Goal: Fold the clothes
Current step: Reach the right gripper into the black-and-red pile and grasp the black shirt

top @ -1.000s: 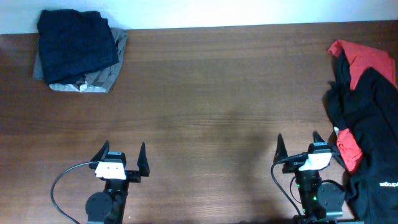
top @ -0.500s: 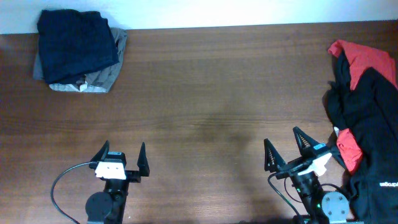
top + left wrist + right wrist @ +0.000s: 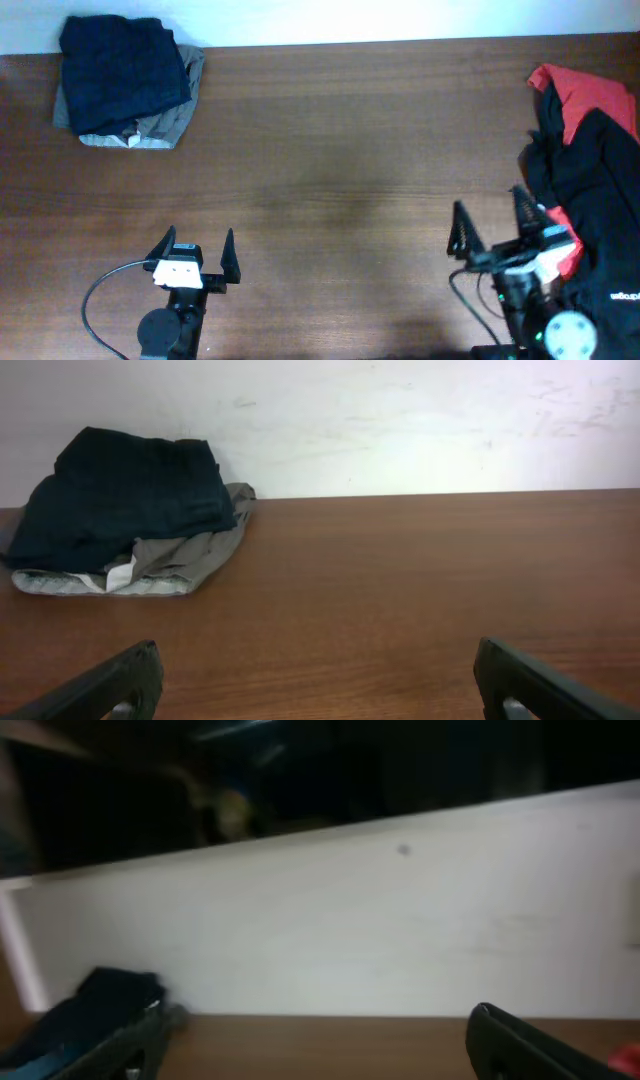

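A heap of clothes lies at the table's right edge: a large black garment (image 3: 590,180) with small white lettering and a red one (image 3: 590,95) under and through it. My right gripper (image 3: 492,222) is open and empty just left of the heap, fingertips raised high above the table. A folded navy garment (image 3: 125,70) lies on a grey one (image 3: 165,125) at the far left corner; both show in the left wrist view, navy (image 3: 120,495) over grey (image 3: 190,555). My left gripper (image 3: 200,245) is open and empty near the front edge.
The brown wooden table (image 3: 350,150) runs back to a white wall (image 3: 400,420). The black cable (image 3: 95,300) of the left arm loops at the front left. The right wrist view is blurred and tilted up at the wall (image 3: 350,920).
My right arm has swung and moved right and forward toward the black and red heap, its gripper staying open. The left arm has not moved.
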Available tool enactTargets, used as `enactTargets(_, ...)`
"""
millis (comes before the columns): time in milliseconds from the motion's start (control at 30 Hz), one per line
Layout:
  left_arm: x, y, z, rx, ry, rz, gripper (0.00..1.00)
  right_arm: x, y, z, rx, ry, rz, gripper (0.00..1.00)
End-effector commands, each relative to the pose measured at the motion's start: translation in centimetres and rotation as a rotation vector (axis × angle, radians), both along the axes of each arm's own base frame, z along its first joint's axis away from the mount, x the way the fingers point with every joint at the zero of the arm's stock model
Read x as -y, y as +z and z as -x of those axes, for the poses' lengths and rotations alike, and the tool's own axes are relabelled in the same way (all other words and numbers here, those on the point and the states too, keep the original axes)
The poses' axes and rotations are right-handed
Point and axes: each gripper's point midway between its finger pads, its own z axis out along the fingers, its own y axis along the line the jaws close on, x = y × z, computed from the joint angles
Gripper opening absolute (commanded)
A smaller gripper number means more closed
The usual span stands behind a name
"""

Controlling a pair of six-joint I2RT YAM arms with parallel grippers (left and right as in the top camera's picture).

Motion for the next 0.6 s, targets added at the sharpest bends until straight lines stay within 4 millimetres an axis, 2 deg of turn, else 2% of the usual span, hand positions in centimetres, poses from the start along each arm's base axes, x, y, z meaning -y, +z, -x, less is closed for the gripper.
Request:
enactTargets(0,-0.3,-0.1,0.0,0.002,0.011,-0.016,0.99,2.9,2.0,-2.5,-0.09,-0.187,0.059,0.99)
enactTargets(133,-0.3,-0.1,0.0,0.002,0.011,-0.016,0.99,6.6,2.0,-6.5,-0.325,-0.382,0.11,0.98)
enactTargets(200,-0.3,-0.1,0.0,0.002,0.011,-0.016,0.99,8.5,1.4,-9.5,-0.48,-0.424,0.124,0.99)
enactTargets(300,-0.3,-0.1,0.0,0.002,0.011,-0.016,0.99,11.7,-0.1,-12.5,-0.673,-0.481,0.12,0.99)
enactTargets(367,-0.3,-0.1,0.0,0.002,0.011,-0.016,0.99,14.5,-1.8,-14.1,-0.812,-0.528,0.105,0.99)
enactTargets(433,-0.3,-0.1,0.0,0.002,0.011,-0.016,0.99,16.3,-3.5,-15.2,-0.914,-0.55,0.094,0.99)
enactTargets(567,-0.3,-0.1,0.0,0.002,0.011,-0.016,0.99,18.3,-8.4,-16.7,-1.1,-0.553,0.077,0.98)
